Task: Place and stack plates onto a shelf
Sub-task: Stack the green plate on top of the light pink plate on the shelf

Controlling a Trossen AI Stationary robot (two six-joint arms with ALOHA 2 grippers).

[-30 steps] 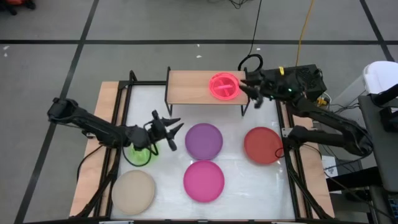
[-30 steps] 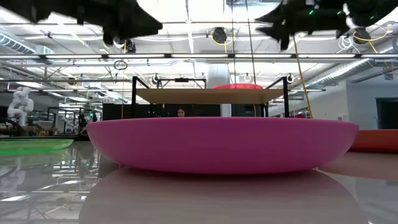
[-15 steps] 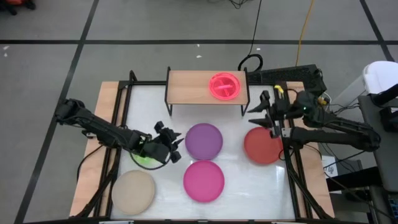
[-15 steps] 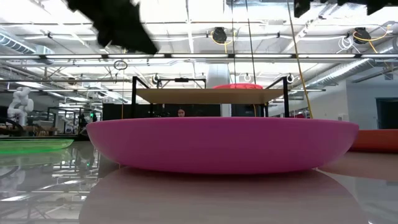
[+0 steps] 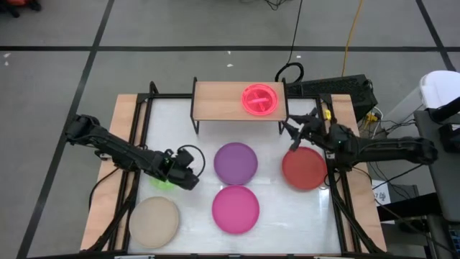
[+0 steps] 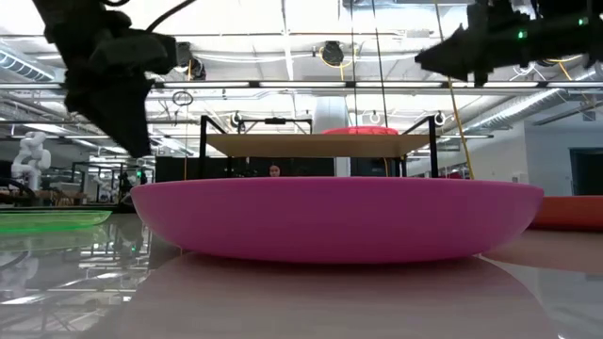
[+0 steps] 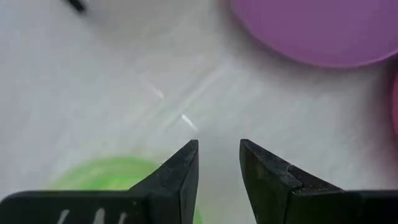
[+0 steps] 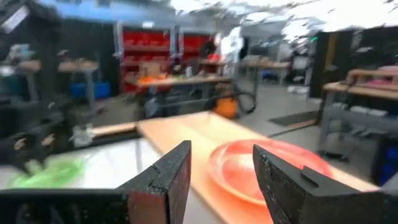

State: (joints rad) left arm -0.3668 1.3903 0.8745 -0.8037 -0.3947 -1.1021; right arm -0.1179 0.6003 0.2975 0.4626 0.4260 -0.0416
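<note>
Now, operator, your readings for this moment:

Left tool: your left tool (image 5: 185,171) has dropped from above the purple plate's left side to sit low over the green plate (image 5: 161,180), at the left of the surface (image 5: 273,208). Its fingers (image 7: 180,174) stand a little apart, holding nothing, with the green rim right beneath them in the left wrist view.

Right tool: your right tool (image 5: 297,134) has pulled back from the shelf (image 5: 215,99) and come down over the far edge of the red plate (image 5: 305,168). Its fingers (image 8: 163,174) are apart and empty.

What changed: a second ago the right tool was at the shelf's right end beside the pink plates (image 5: 259,98); it has now left them there and swung toward the red plate. The left tool has come down toward the green one.

Meaning for you: the pink stack looks delivered, at the right end of the shelf. I judge both arms are starting new pickups.

Remaining plates: purple plate (image 5: 236,162) at centre, magenta plate (image 5: 236,208) near, beige plate (image 5: 154,221) near left; all lie on the surface.
</note>
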